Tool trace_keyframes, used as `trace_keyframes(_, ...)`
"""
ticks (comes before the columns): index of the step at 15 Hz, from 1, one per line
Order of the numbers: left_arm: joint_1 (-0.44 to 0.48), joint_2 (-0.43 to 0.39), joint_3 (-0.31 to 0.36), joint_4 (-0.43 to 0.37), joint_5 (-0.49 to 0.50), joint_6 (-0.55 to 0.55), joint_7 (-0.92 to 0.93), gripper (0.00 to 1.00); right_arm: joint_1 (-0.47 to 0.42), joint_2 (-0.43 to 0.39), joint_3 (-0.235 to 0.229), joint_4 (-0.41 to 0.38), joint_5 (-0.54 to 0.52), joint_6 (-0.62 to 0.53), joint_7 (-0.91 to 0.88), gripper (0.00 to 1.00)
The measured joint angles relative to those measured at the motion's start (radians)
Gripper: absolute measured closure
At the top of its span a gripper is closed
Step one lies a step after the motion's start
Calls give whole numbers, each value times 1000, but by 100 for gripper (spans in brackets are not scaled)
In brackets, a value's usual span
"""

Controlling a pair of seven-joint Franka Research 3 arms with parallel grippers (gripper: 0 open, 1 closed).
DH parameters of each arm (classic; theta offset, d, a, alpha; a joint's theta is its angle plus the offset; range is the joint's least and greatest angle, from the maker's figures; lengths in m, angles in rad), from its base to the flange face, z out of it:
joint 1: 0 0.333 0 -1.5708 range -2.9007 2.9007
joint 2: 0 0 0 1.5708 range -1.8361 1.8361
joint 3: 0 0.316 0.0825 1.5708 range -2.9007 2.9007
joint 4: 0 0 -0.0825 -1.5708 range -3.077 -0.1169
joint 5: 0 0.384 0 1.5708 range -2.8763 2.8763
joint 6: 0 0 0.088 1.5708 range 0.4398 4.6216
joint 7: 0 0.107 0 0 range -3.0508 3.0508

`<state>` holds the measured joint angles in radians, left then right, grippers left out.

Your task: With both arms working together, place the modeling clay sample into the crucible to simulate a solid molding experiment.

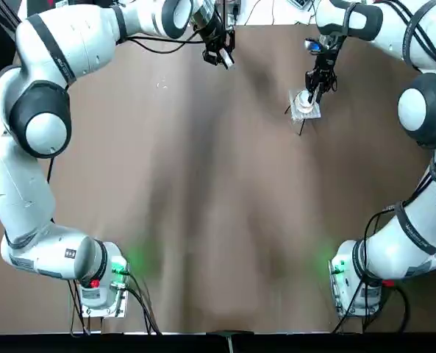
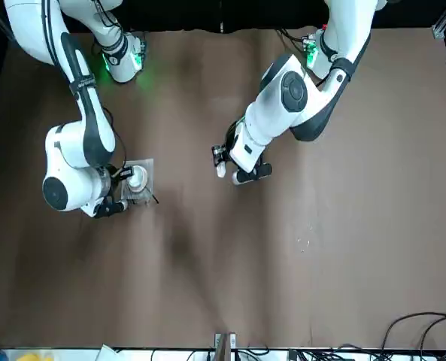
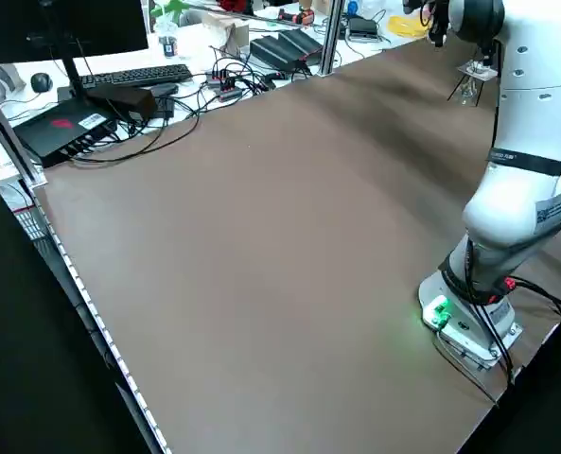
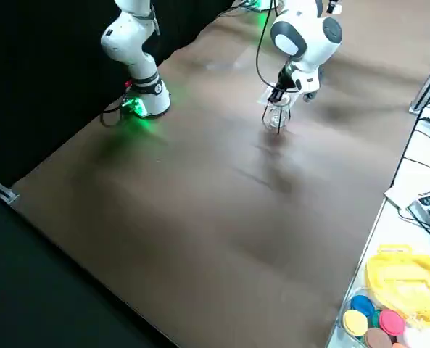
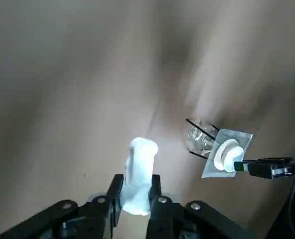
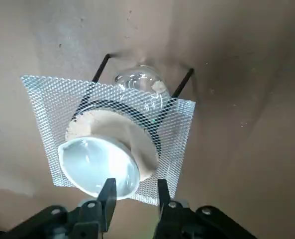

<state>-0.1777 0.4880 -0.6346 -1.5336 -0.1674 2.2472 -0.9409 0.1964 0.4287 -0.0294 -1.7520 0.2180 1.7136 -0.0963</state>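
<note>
One crucible [image 6: 98,167] on one mesh [image 6: 174,144]; left gripper [image 5: 137,178], near mesh, grasping one clay sample [image 5: 139,167]; right gripper [image 6: 136,182], at mesh, released; brown tabletop [image 1: 203,220] beneath.

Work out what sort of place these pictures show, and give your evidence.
Probably a robotics laboratory: two robot arms are mounted at one large table, a tripod stand with wire mesh holds a small white cup, and a keyboard lies among loose cables beyond the edge.

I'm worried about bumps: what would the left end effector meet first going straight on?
Likely the brown table, with the modeling clay sample in the left end effector touching first; nothing shows between, though depth is unclear.
</note>
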Motion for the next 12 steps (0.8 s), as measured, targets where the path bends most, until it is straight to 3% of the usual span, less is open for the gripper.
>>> trace_keyframes(3, 4, 0, 0, 0, 0, 0, 0, 73, 0, 3, 0, 0, 1, 3, 0, 67)
trace_keyframes(8, 6, 0, 0, 2, 0, 0, 0, 73, 1, 13, 0, 0, 3, 25, 0, 70)
trace_keyframes(11, 8, 0, 0, 3, 0, 0, 0, 73, 2, 19, 0, 0, 4, 26, -1, 81)
trace_keyframes(12, 8, 0, 0, 3, 0, 0, 0, 73, 2, 18, 0, 5, 11, 21, -1, 89)
